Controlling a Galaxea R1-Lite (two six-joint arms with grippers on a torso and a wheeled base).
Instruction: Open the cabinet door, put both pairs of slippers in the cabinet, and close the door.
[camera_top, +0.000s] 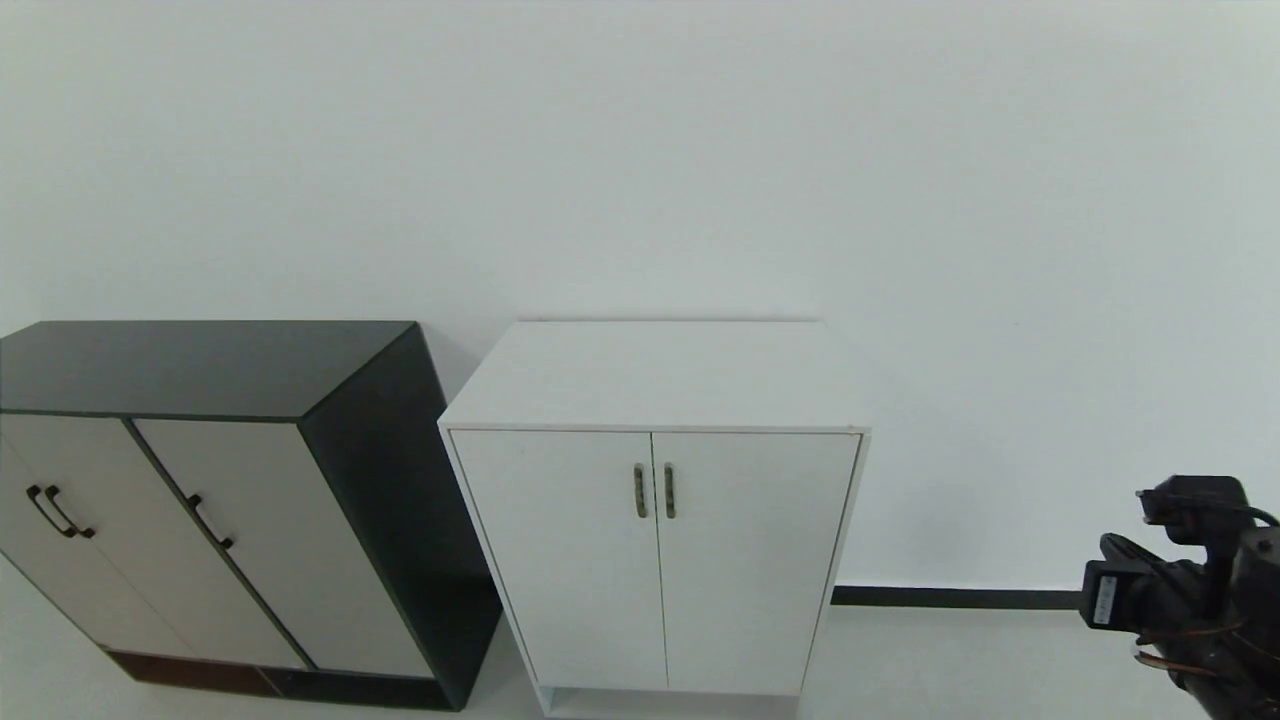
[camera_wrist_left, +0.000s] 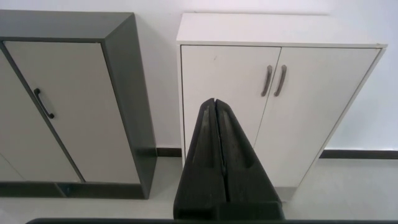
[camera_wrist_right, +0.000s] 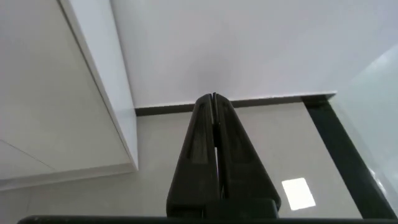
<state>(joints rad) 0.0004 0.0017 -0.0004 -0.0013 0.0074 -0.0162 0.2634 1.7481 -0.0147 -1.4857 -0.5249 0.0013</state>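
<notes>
A white cabinet (camera_top: 655, 500) stands against the wall with both doors closed and two vertical handles (camera_top: 654, 491) at the centre seam. The left wrist view shows the same white cabinet (camera_wrist_left: 273, 99) and its handles (camera_wrist_left: 274, 81) ahead of my left gripper (camera_wrist_left: 216, 102), which is shut with nothing in it and some way short of the doors. My right gripper (camera_wrist_right: 213, 98) is shut and empty, pointing at the floor beside the white cabinet's side (camera_wrist_right: 56, 93). My right arm (camera_top: 1190, 600) is at the lower right of the head view.
A dark cabinet (camera_top: 220, 500) with three light doors and black handles stands just left of the white one, seen too as the dark cabinet (camera_wrist_left: 68, 99) from the left wrist. A black skirting strip (camera_top: 950, 598) runs along the wall. Bare floor lies to the right.
</notes>
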